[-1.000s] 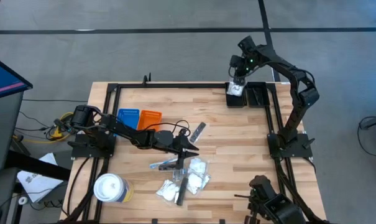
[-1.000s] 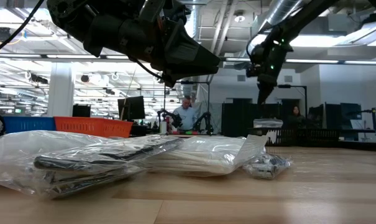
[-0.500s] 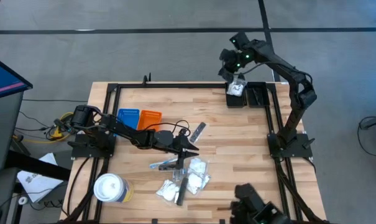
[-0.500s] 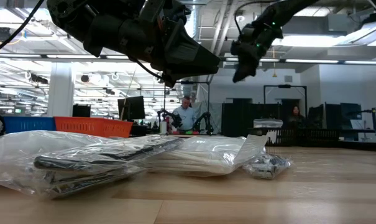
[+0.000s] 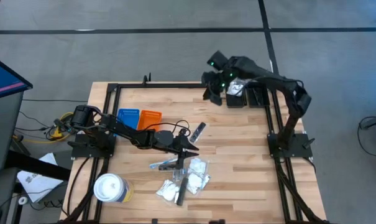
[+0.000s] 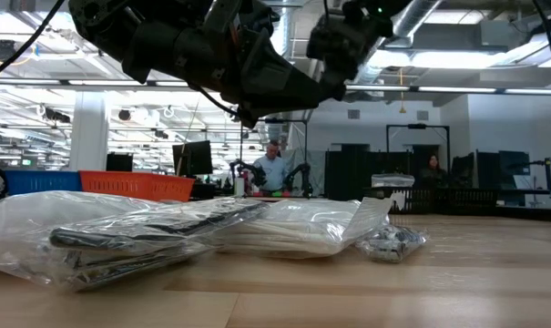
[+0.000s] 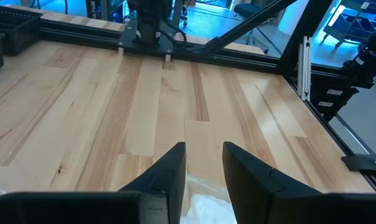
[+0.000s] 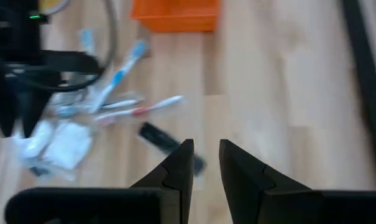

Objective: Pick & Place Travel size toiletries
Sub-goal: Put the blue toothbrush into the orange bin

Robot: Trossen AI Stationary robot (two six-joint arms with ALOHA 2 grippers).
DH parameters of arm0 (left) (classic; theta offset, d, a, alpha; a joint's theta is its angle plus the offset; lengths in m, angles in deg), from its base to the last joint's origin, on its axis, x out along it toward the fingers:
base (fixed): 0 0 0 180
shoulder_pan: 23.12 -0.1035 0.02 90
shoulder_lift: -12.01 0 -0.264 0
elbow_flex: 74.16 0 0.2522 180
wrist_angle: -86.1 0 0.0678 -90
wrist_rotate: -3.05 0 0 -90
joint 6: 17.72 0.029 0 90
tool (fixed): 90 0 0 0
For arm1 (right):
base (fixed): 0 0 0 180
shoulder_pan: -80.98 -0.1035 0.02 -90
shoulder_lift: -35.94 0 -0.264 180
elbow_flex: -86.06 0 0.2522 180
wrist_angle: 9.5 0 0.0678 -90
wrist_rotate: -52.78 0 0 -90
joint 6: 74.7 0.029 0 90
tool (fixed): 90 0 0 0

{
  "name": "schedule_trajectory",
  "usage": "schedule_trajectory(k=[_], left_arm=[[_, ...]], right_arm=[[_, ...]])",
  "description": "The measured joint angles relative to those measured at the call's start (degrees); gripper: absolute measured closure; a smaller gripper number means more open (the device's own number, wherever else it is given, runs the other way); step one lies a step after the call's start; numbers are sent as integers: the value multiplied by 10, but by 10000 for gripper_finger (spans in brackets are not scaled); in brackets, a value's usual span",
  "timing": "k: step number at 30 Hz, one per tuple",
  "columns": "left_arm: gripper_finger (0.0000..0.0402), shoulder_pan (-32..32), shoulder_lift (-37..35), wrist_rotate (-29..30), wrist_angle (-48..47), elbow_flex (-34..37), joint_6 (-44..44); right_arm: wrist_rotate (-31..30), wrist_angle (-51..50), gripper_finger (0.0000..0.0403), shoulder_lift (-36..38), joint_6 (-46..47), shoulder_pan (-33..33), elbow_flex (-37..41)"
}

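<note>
Two grippers, both empty. Right gripper [image 5: 210,96], fingers narrowly parted, is high near the bin [image 5: 236,99]. Toiletries [image 5: 186,177] lie mid-table under the left gripper [image 5: 189,151], also slightly open. Advice: target the stray dark stick [image 5: 198,130], approach from above, avoid left arm.

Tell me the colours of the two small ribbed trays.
Blue tray and orange tray; clearest in the high view.

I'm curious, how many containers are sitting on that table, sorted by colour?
blue tray: 1
orange tray: 1
white lidded cup: 1
black baskets: 2
Total: 5 containers
</note>
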State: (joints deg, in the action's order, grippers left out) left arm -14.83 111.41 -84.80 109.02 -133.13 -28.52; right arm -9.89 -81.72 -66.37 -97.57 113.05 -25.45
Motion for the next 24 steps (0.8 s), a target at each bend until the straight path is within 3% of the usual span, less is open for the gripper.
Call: schedule_trajectory(k=[6, 15, 18, 24], left_arm=[[302, 2, 0, 0, -15, 0, -5], [302, 19, 0, 0, -23, 0, -6], [302, 21, 0, -5, -24, 0, -10], [302, 21, 0, -11, -26, 0, -16]], right_arm=[[26, -15, 331, 2, 20, -78, 23], [221, 85, 331, 94, 24, -168, 172], [253, 192, 331, 157, 62, -201, 254], [252, 486, 331, 254, 185, -277, 435]])
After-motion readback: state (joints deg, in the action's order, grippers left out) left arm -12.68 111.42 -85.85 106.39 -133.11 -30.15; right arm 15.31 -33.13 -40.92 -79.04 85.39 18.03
